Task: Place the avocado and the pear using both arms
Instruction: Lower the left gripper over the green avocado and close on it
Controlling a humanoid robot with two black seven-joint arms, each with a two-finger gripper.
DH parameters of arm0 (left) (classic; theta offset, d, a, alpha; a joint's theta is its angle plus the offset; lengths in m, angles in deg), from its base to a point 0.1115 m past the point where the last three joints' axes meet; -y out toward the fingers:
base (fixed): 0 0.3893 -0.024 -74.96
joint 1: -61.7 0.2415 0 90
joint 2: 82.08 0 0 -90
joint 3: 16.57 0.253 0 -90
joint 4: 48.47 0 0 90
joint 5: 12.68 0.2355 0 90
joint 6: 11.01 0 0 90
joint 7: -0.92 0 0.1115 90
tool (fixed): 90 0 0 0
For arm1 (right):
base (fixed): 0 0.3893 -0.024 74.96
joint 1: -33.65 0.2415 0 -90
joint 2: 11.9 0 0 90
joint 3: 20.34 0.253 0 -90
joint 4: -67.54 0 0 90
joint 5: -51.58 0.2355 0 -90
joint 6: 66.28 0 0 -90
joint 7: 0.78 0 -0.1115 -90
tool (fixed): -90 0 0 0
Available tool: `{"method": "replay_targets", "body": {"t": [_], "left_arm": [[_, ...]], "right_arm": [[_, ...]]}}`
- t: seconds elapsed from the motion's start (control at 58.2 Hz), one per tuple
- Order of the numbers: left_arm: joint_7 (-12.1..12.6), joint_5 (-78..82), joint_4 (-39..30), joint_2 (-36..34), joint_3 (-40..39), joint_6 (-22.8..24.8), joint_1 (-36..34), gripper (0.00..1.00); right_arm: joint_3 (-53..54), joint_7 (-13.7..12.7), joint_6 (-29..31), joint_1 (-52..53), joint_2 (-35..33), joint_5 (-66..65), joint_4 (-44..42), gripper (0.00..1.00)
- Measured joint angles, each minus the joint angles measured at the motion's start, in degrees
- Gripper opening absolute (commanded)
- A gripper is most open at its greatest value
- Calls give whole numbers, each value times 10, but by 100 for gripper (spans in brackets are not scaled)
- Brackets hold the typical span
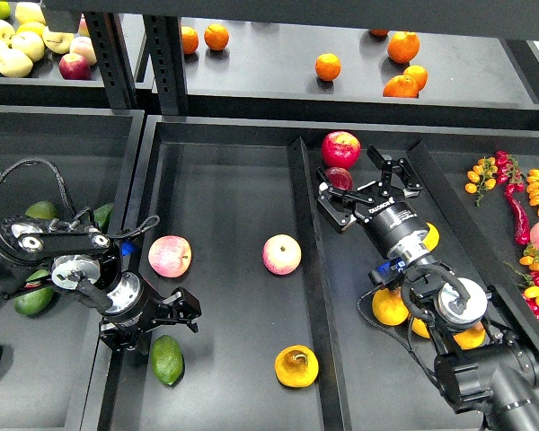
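The green avocado [166, 359] lies near the front left of the middle tray [225, 180]. The yellow-orange pear [296, 365] with a brown blotch lies to its right, near the tray's front. My left gripper [154, 325] is open and empty, just above and left of the avocado, not touching it. My right gripper [366, 189] is open and empty in the right tray, next to a dark red apple [339, 178], far from the pear.
Two pink-yellow apples [169, 256] [281, 254] lie in the middle tray, and a red apple [340, 148] in the right tray. Oranges [390, 308] lie under my right arm. More avocados [34, 299] fill the left bin. Chillies [519, 211] lie far right.
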Motion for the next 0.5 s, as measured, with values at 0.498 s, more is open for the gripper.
{"method": "replay_targets", "body": {"t": [0.498], "left_arm": [[0,4,18,20,8,-31,23,99]], "right_arm": [[-1,-1,0,5,0,0,-1,100]]}}
